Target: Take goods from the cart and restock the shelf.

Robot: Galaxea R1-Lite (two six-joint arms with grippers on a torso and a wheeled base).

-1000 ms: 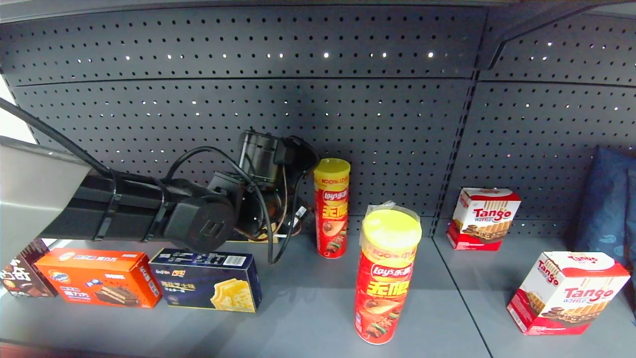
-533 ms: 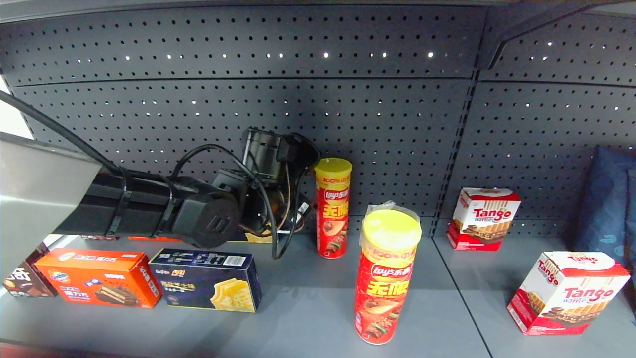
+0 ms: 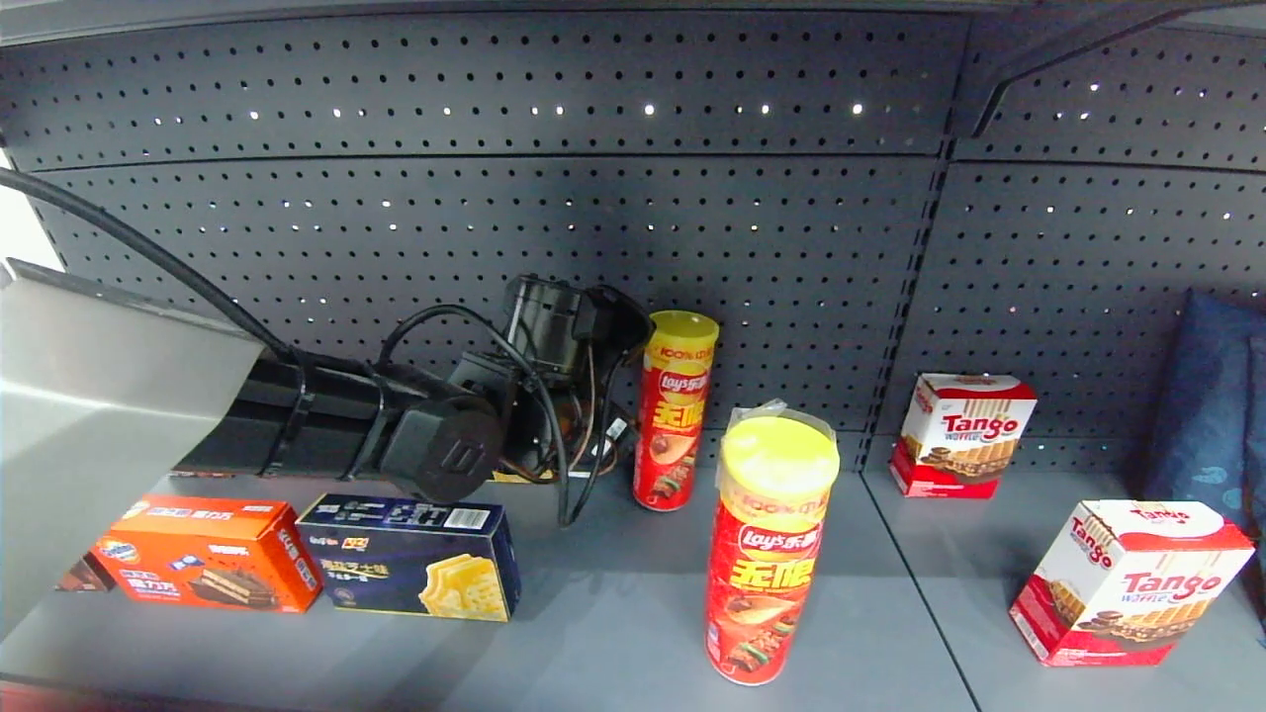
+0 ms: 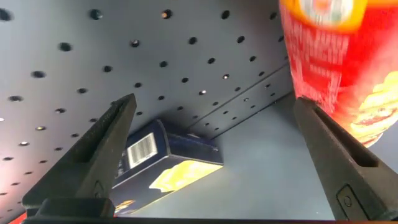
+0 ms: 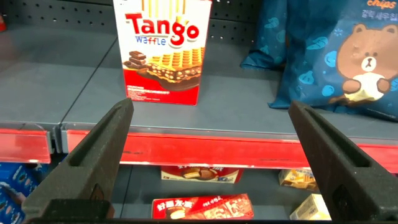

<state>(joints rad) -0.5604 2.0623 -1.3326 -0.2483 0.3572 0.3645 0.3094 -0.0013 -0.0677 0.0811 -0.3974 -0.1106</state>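
My left arm lies along the back of the grey shelf [image 3: 613, 603]. Its left gripper [image 4: 214, 102] is open with nothing between the fingers, facing the pegboard. A dark blue biscuit box [image 4: 165, 162] lies at the back of the shelf ahead of it. A red chip can with a yellow lid [image 3: 676, 410] leans to the right beside the wrist, and it looms close to one finger [image 4: 342, 162]. A second chip can [image 3: 767, 549] stands upright nearer the front. My right gripper [image 5: 210, 106] hangs open in front of a shelf edge, facing a waffle box [image 5: 163, 50].
A navy cracker box [image 3: 415, 554] and an orange box [image 3: 203, 552] lie at the front left. Two waffle boxes [image 3: 959, 433] [image 3: 1128, 583] stand at the right, and a blue snack bag [image 3: 1212, 396] fills the far right. The pegboard wall [image 3: 692, 227] closes the back.
My left arm has slid to the right along the shelf back. The rear chip can has shifted right and now leans instead of standing upright.
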